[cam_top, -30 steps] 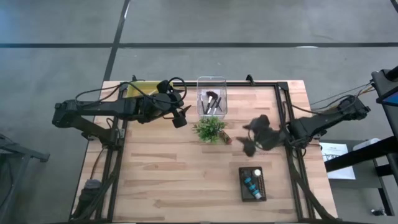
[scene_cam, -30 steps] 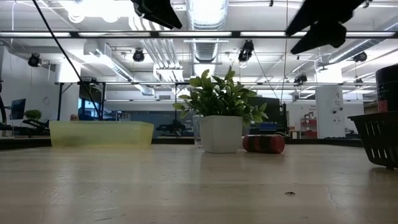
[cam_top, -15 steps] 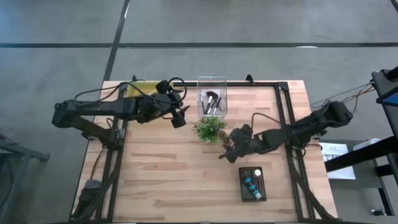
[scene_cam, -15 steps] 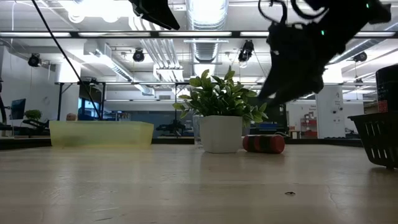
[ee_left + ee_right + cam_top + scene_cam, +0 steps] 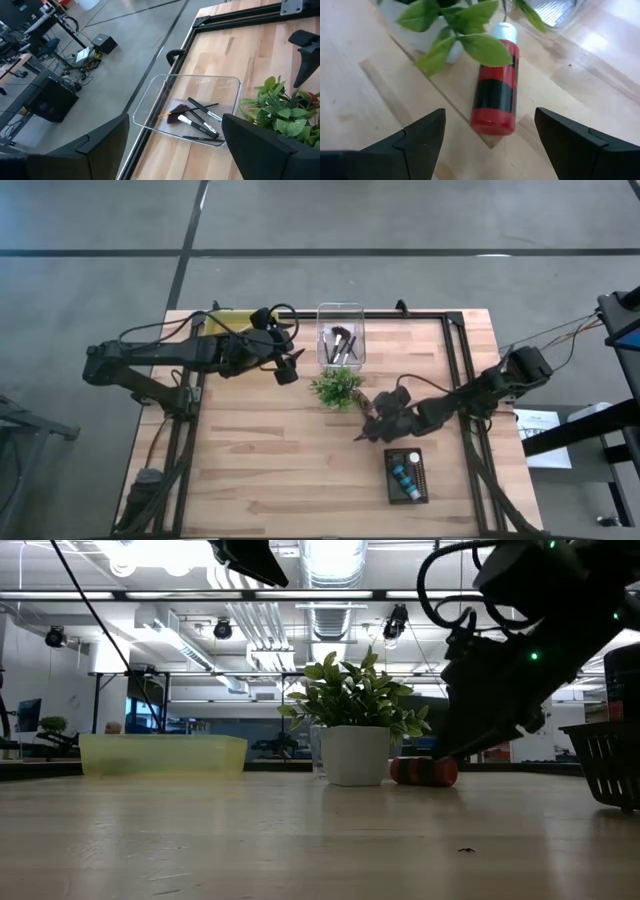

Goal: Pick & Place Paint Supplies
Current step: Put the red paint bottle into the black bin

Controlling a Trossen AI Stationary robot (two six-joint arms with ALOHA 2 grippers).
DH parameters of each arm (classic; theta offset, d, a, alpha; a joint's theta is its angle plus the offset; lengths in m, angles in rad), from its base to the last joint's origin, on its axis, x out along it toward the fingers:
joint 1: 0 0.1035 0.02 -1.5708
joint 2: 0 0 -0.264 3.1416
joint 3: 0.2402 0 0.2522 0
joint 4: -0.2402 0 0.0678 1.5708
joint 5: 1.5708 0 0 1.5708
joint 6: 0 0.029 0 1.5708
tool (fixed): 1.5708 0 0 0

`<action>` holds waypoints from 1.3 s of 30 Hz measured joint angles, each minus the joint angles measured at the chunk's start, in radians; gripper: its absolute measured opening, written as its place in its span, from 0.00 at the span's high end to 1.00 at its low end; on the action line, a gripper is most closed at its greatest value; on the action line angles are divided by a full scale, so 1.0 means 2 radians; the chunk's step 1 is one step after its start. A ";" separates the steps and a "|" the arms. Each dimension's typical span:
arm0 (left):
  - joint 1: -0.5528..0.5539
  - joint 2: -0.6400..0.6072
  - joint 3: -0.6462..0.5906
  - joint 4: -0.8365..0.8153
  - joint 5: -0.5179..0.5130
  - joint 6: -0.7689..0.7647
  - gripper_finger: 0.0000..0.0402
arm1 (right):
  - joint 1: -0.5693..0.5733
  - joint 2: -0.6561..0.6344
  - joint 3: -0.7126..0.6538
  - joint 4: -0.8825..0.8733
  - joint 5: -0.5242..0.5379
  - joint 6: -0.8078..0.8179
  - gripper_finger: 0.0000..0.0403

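Observation:
A red paint bottle (image 5: 495,95) with a black label and a silver cap lies on its side on the table next to the white pot of a leafy plant (image 5: 337,387), partly under the leaves. My right gripper (image 5: 490,120) is open and low over the table, one finger on each side of the bottle's base end, touching nothing. In the low view the bottle (image 5: 424,771) lies just right of the pot, with the right gripper (image 5: 462,740) above it. My left gripper (image 5: 289,370) hovers open to the left of a clear tray (image 5: 340,335) that holds several brushes (image 5: 197,117).
A black basket (image 5: 407,475) with blue tubes stands near the table's near right. A yellow tray (image 5: 225,320) sits at the far left corner. The plant (image 5: 355,730) stands close behind the bottle. A black frame rail (image 5: 455,370) runs along the right side.
My right gripper has swung from the right side of the table leftward toward the plant and come down low in front of the red bottle, its fingers now pointing at it. The bottle has stayed where it lay.

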 joint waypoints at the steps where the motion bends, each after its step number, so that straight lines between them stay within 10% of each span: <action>1: 0.000 0.000 0.000 0.000 0.000 0.003 0.19 | -0.003 0.000 -0.008 0.013 0.000 0.002 0.24; 12: 0.000 0.000 0.000 0.000 0.000 0.008 0.19 | -0.014 0.000 -0.077 0.102 -0.027 0.023 0.26; 23: 0.000 0.000 0.000 0.000 0.000 0.005 0.19 | -0.015 0.000 -0.090 0.129 -0.024 -0.017 0.50; 39: 0.000 0.000 0.001 0.000 0.000 0.003 0.19 | -0.090 0.000 -0.126 0.226 -0.041 -0.135 0.51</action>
